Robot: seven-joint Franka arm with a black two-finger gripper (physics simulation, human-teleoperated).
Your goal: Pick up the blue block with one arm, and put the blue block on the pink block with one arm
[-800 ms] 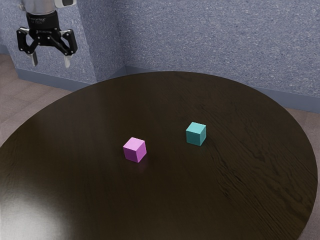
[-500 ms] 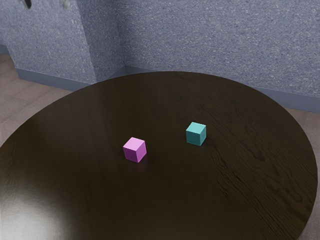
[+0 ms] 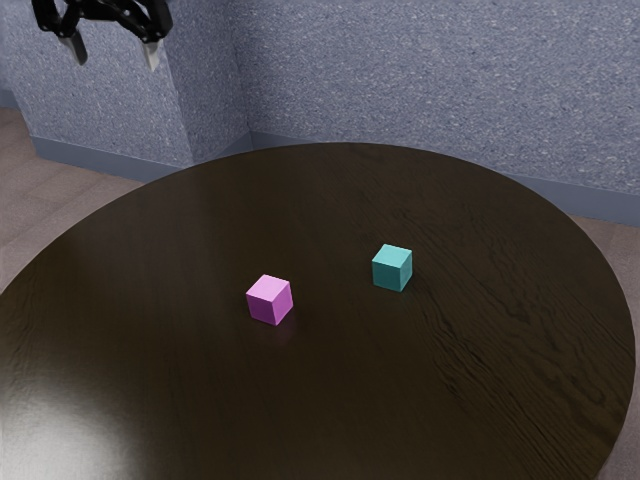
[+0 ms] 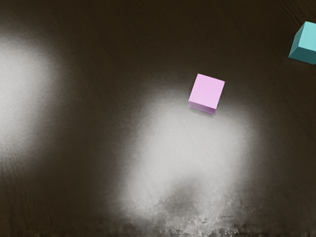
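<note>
Exterior view. EDITOR: What is in the shot, biggest first?

ARM: A round dark table point(image 3: 480, 390), glossy, with a speckled blue-grey wall point(image 3: 420, 80) behind it. My gripper point(image 3: 114, 52) hangs high in the exterior view's upper left corner. Its jaws are spread wide and carry nothing.

EDITOR: And the blue block?

ARM: The blue block point(image 3: 392, 267) sits flat on the table near its middle, well apart from my gripper. From my jaws it lies down and toward the exterior view's right. The pink block point(image 3: 269, 299) sits near it, on the side toward the exterior view's left, and the two do not touch. In the wrist view the pink block point(image 4: 207, 92) lies closer to my hand, and the blue block point(image 4: 305, 44) lies beyond it, partly cropped.

EDITOR: Which way does its long side run?

ARM: It has none. It is a cube, so I judge that any pair of opposite upright faces would serve, once my jaws are squared to them. I am the only arm here, so the reach falls to me.

EDITOR: Anything in the way?

ARM: The pink block lies roughly between my gripper and the blue one. I judge that a high crossing passes over it, and the descent comes only once I am over the blue block.
</note>
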